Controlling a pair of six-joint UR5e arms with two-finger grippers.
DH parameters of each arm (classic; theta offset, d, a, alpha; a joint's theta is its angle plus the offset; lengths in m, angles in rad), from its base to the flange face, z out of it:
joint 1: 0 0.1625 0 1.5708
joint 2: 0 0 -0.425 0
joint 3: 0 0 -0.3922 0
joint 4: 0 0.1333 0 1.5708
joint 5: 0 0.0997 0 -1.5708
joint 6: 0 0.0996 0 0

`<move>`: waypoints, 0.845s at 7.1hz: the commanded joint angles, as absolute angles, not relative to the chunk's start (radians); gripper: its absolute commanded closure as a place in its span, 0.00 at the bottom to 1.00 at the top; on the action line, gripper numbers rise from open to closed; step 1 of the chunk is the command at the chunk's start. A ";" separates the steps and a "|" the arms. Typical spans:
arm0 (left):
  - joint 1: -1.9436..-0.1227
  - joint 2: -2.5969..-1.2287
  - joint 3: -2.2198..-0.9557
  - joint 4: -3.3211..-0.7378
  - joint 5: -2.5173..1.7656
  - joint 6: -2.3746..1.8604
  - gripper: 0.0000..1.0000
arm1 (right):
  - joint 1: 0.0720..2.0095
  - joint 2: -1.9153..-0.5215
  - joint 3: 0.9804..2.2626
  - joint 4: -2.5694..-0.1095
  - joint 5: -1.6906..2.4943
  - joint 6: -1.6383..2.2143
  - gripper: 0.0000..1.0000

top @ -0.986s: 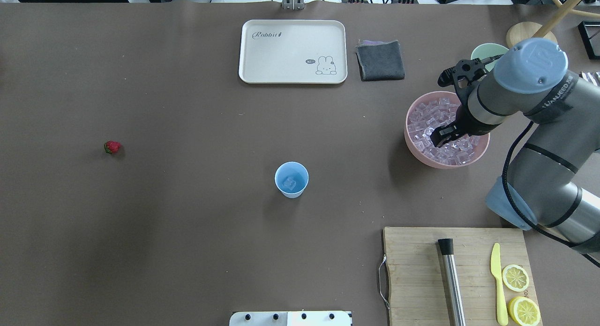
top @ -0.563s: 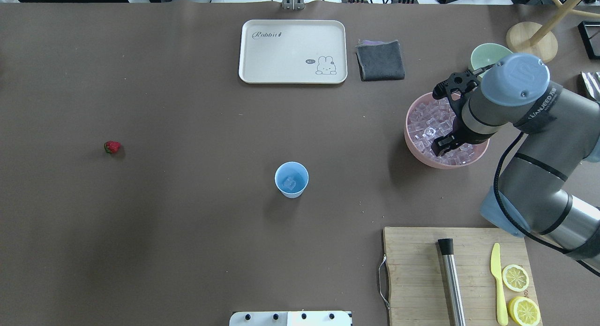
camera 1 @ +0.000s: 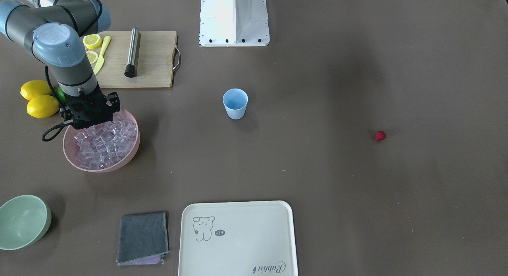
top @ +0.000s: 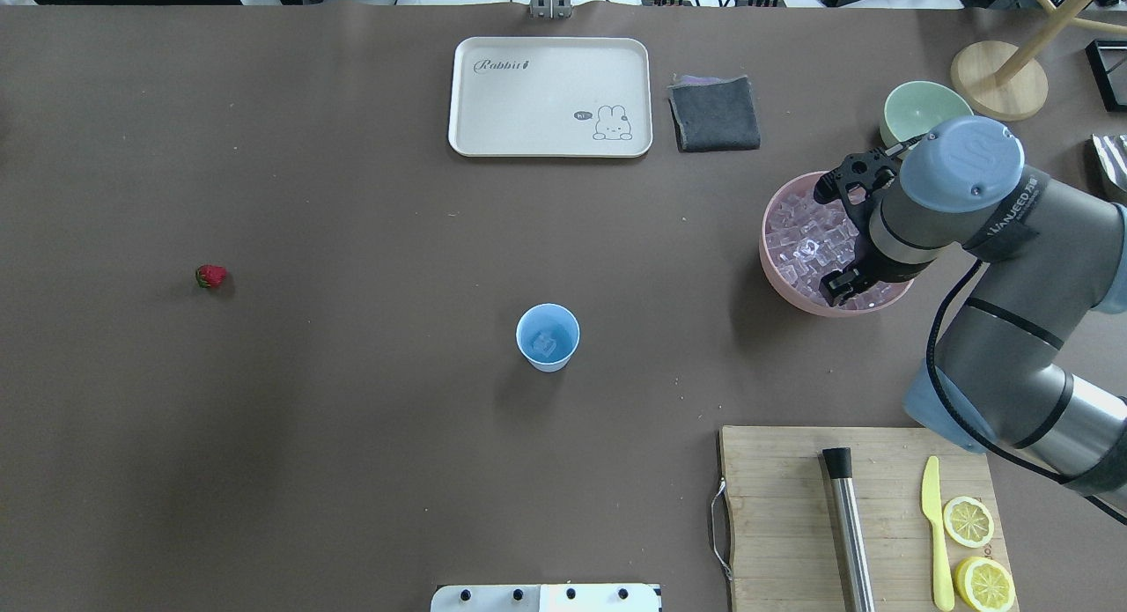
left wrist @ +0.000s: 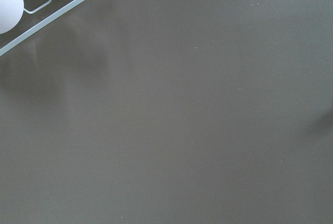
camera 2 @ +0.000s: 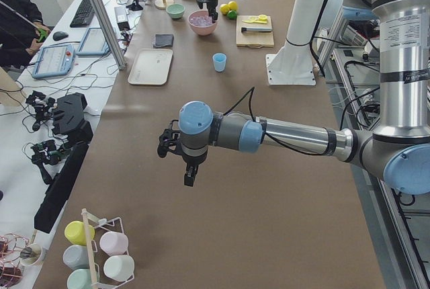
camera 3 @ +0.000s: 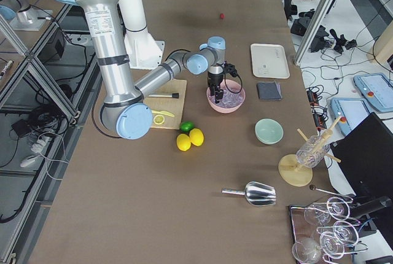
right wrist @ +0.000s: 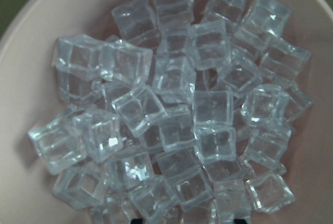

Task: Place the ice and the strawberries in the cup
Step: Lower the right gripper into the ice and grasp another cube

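One strawberry point(top: 211, 276), one blue cup point(top: 548, 336), one pink bowl point(top: 775, 273), one green bowl point(top: 916, 110), dozens of ice cubes point(right wrist: 177, 104), two whole lemons point(camera 1: 35, 89), two lemon halves point(top: 968, 521), one tray point(top: 528, 110), one cutting board point(top: 775, 506).

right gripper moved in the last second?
Yes. In the overhead view the right gripper slid toward the robot, from the middle of the pink bowl toward its near rim.

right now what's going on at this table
The right claw, open, reaches down into the pink bowl of ice. The cup holds one cube. The strawberry lies alone on the table, untouched. The left claw hangs over the table, far from all of it.
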State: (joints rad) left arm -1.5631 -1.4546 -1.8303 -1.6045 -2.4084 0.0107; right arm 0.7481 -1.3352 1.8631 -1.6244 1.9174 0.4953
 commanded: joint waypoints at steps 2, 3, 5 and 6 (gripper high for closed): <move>-1.563 -1.451 -1.830 -1.605 -2.416 0.012 0.03 | 0.739 -1.350 1.867 -1.635 1.924 0.492 0.49; -1.565 -1.450 -1.830 -1.605 -2.416 0.012 0.03 | 0.739 -1.345 1.874 -1.664 1.924 0.491 0.68; -1.565 -1.433 -1.839 -1.606 -2.416 0.012 0.03 | 0.744 -1.339 1.876 -1.670 1.927 0.469 1.00; -1.565 -1.433 -1.838 -1.606 -2.416 0.012 0.03 | 0.744 -1.338 1.876 -1.671 1.927 0.469 1.00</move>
